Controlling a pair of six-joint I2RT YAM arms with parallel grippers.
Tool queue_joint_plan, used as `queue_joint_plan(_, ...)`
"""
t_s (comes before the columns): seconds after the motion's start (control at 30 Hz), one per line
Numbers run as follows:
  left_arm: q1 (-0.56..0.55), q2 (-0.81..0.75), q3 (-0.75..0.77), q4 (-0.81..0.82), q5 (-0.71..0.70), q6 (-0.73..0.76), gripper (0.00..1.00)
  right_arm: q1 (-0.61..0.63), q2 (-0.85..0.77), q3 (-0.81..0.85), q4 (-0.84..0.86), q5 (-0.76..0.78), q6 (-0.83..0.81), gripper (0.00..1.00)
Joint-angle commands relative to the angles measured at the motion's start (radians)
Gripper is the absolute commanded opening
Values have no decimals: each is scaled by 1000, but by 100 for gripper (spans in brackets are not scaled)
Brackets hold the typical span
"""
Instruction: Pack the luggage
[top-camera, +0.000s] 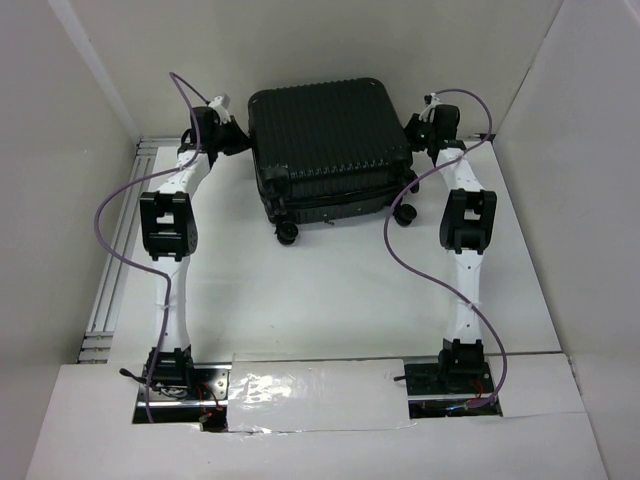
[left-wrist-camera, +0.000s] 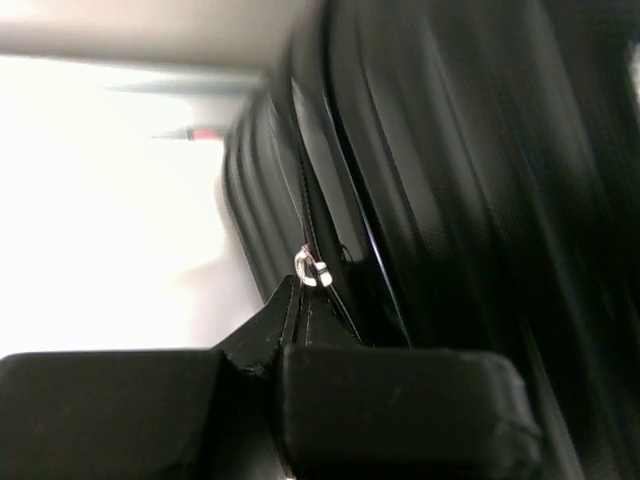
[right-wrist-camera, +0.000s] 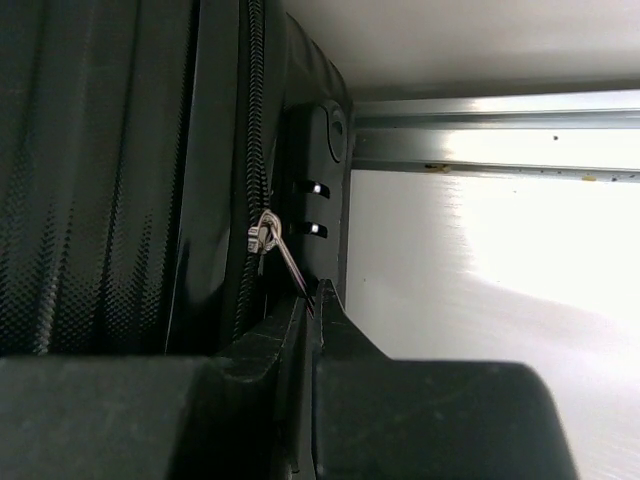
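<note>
The luggage (top-camera: 328, 145) is a black ribbed hard-shell suitcase lying closed at the back middle of the table, wheels toward me. My left gripper (top-camera: 232, 137) is at its left side, shut on a zipper pull (left-wrist-camera: 312, 268) whose silver ring shows just above the fingertips. My right gripper (top-camera: 415, 131) is at its right side, shut on the other zipper pull (right-wrist-camera: 285, 262), a thin metal tab running from the silver slider on the zipper track into the closed jaws. The suitcase shell fills the right of the left wrist view (left-wrist-camera: 450, 200) and the left of the right wrist view (right-wrist-camera: 100, 170).
White walls enclose the table on three sides. An aluminium rail (top-camera: 118, 260) runs along the left edge and also shows in the right wrist view (right-wrist-camera: 500, 135). Purple cables (top-camera: 410, 270) loop off both arms. Suitcase wheels (top-camera: 288, 234) stick out at the near side.
</note>
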Motion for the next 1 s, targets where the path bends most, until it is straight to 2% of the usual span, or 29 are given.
queue_joint_plan(0.0,2,64,120,329,19,-149,0,13,116,78,116,242,73,0)
queue_joint_plan(0.13,-21,64,102,363,45,-152,0,52,139,107,116,217,73,0)
queue_joint_plan(0.27,-46,-17,-13,427,94,-152,0,74,82,68,94,190,64,0)
queue_joint_plan(0.47,-129,-120,-100,409,105,-80,0,141,-60,-95,80,242,6,0)
queue_joint_plan(0.8,-129,-336,-347,329,235,33,0,206,-294,-452,148,309,-27,0)
queue_joint_plan(0.97,-152,-456,-469,260,245,113,0,238,-426,-626,195,328,-36,0)
